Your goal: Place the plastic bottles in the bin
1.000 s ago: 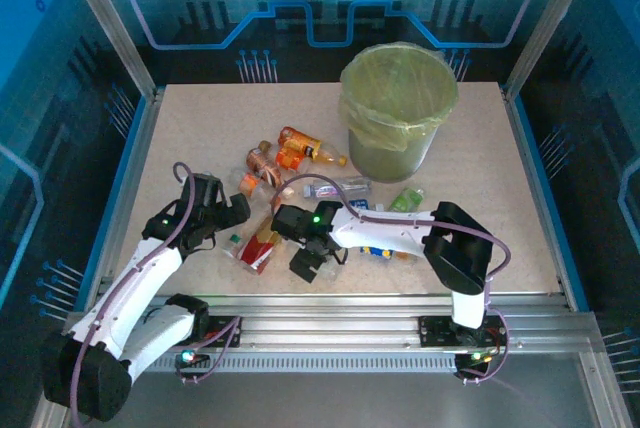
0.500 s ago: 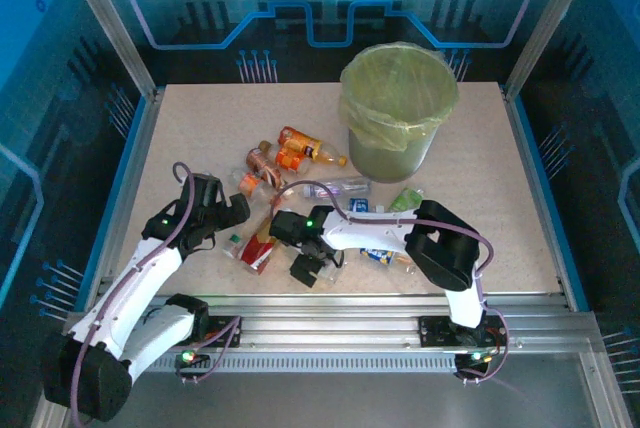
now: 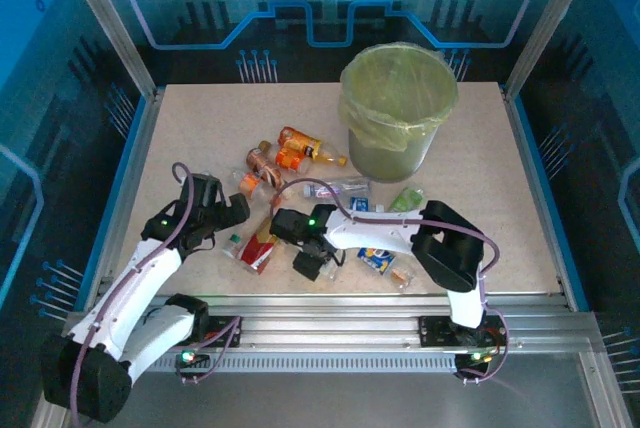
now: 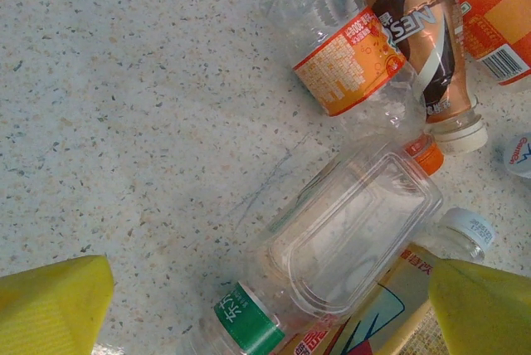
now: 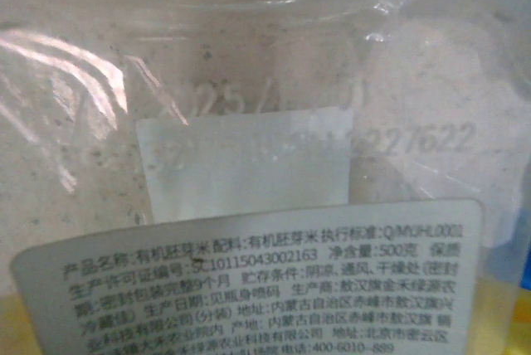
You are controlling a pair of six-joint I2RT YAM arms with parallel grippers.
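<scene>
Clear and orange plastic bottles (image 3: 296, 151) littered the table (image 3: 200, 128) around both arms, apart from the bin (image 3: 392, 156). The left gripper (image 4: 270, 305) gaped wide over a clear bottle (image 4: 357, 230). I couldn't tell the right gripper's (image 3: 314, 264) grip (a label crowded its camera).

1. The table (image 3: 200, 138) has a pale top with tiny specks.
2. The bin (image 3: 397, 113) stands on it at the far side, right of the middle.
3. The plastic bottles (image 3: 335, 188) lie in a loose bunch in front of the bin.
4. An orange bottle (image 3: 300, 148) and a brown bottle (image 3: 262, 161) lie close together at the far left of the bunch.
5. A green bottle (image 3: 407, 198) lies at the right.
6. A red-label bottle (image 3: 260, 248) lies at the near left.
7. A flat clear bottle (image 4: 357, 230) with a green cap lies beside it.
</scene>
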